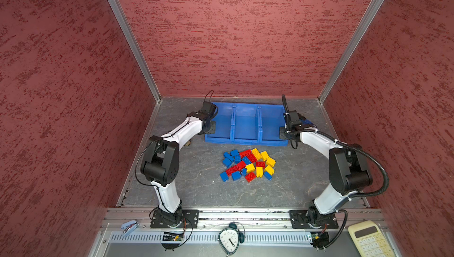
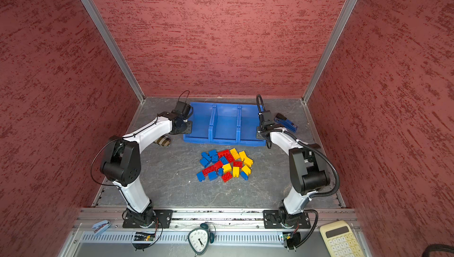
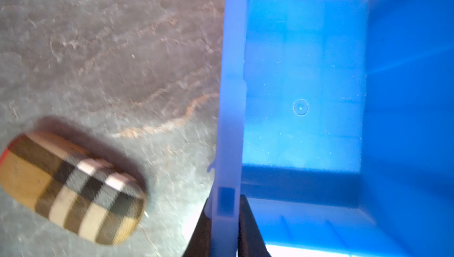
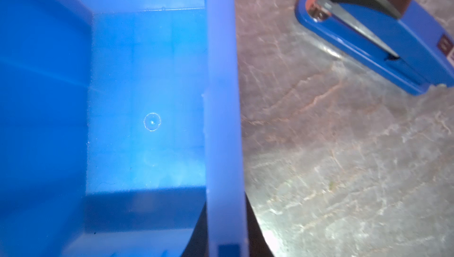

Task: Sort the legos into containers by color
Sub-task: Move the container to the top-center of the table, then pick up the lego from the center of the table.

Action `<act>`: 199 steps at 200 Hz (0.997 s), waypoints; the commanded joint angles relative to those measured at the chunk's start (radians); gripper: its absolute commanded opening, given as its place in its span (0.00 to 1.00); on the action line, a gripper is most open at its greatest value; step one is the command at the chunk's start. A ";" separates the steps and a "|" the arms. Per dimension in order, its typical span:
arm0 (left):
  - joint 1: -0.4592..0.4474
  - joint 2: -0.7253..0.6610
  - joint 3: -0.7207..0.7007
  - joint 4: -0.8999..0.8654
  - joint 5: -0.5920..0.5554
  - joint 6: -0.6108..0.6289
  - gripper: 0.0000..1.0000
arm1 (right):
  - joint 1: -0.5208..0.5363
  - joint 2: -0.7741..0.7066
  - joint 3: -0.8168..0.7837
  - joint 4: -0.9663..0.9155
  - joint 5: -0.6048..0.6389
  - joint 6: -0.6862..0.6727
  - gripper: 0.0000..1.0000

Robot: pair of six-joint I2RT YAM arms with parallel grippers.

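Observation:
The legos (image 1: 248, 165) (image 2: 224, 165), red, blue and yellow, lie in one loose pile on the grey table, just in front of the containers. The containers (image 1: 245, 141) (image 2: 224, 141) are three joined blue bins in a row near the back wall, with bare floors. My left gripper (image 3: 225, 206) (image 1: 211, 128) is shut on the outer left wall (image 3: 232, 71) of the row. My right gripper (image 4: 224, 209) (image 1: 285, 131) is shut on the outer right wall (image 4: 222, 96). Each wall sits pinched between two dark fingers.
A plaid oval case (image 3: 71, 189) (image 2: 162, 141) lies left of the bins, under my left arm. A blue-black stapler (image 4: 380, 44) (image 2: 286, 122) lies right of them. On the front rail sit a small stapler (image 1: 129, 226), a clock (image 1: 229, 238) and a calculator (image 1: 368, 239).

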 commanded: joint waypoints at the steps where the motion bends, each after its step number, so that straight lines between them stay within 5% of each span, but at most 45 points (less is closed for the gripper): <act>1: -0.050 -0.068 -0.066 -0.007 -0.036 -0.142 0.10 | -0.001 -0.035 -0.038 0.100 -0.091 0.028 0.17; 79: 0.022 -0.129 -0.160 0.029 -0.008 -0.153 0.43 | -0.005 -0.093 -0.107 0.167 -0.079 0.079 0.31; 136: 0.032 -0.132 -0.131 0.052 0.027 -0.128 0.59 | -0.003 -0.253 -0.102 0.027 0.047 0.113 0.71; 161: 0.031 -0.189 -0.119 0.022 0.022 -0.149 0.80 | -0.002 -0.403 -0.113 -0.108 -0.078 0.074 0.83; 180: 0.030 -0.269 -0.125 0.006 0.022 -0.174 0.99 | 0.006 -0.493 -0.159 -0.193 -0.264 0.030 0.83; 199: 0.021 -0.342 -0.125 -0.013 0.016 -0.191 0.99 | 0.040 -0.560 -0.232 -0.247 -0.358 0.011 0.80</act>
